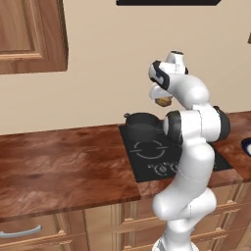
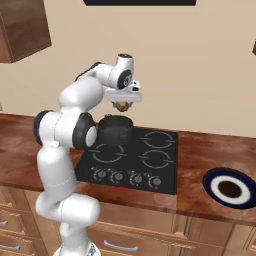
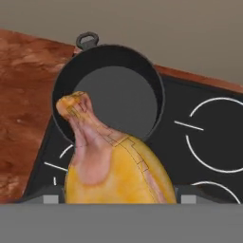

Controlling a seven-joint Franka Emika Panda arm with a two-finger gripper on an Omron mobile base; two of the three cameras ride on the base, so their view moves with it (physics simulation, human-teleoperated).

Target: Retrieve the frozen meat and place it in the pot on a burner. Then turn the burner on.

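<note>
hand (image 2: 122, 104) gripping frozen meat (image 3: 114, 166), above pot (image 2: 115, 129), wooden counter (image 1: 59, 162)

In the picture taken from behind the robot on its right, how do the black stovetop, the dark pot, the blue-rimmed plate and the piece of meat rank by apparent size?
Largest to smallest, as they look:
1. stovetop
2. plate, though it lies nearer the camera than the pot, so this is unsure
3. pot
4. frozen meat, held in the gripper above the pot

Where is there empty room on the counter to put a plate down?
The widest bare stretch is the wooden counter left of the stove. A narrower strip lies between the stove and the blue-rimmed bowl. The stove's back-left burner is taken by the pot, with the arm above.
</note>
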